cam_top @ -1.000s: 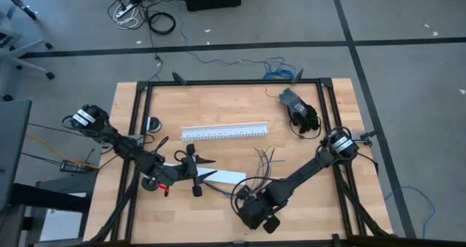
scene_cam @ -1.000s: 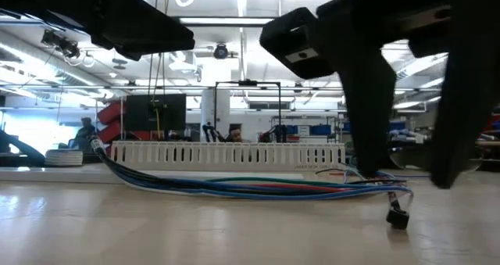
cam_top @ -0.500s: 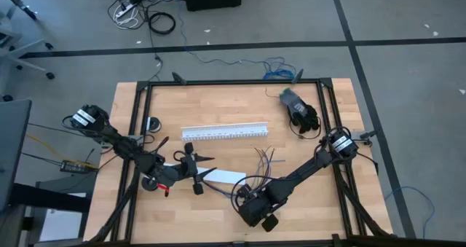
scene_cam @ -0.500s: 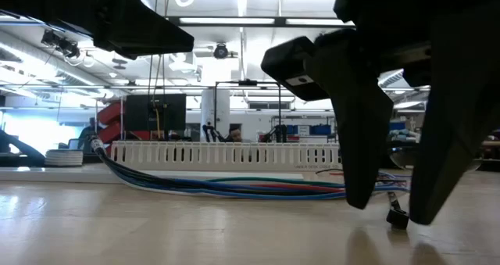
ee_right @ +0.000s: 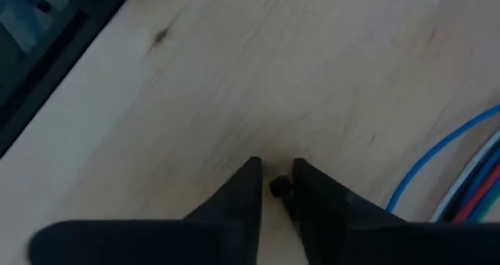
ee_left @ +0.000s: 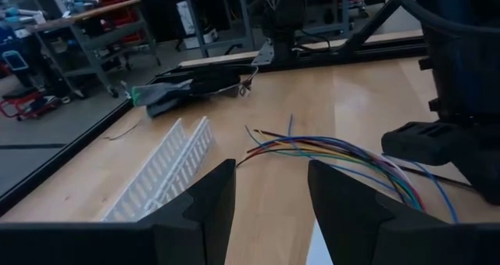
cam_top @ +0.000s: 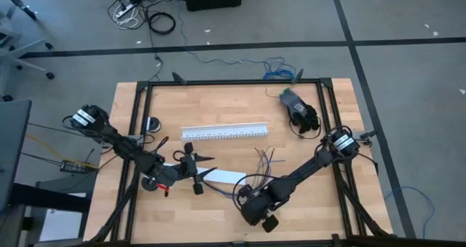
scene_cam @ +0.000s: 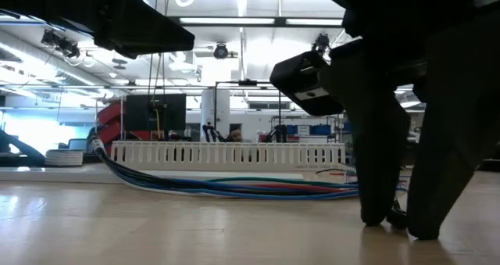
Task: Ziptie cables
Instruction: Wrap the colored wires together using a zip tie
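Right wrist view is showing the right gripper point(ee_right: 273, 188) pinching a small black piece, seemingly the ziptie point(ee_right: 278, 187) head, beside the cables point(ee_right: 461, 171) at the table's front; lifting gently seems wise, while the left gripper point(ee_left: 266, 198) is waiting agape.

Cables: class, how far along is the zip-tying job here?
Done: nothing visibly. The cables lie loose and fanned out, with no ziptie seen round them. In hand: the right pincer is down at the table with a small black piece at its tip. The left pincer hovers open and empty. Left: looping and tightening the ziptie.
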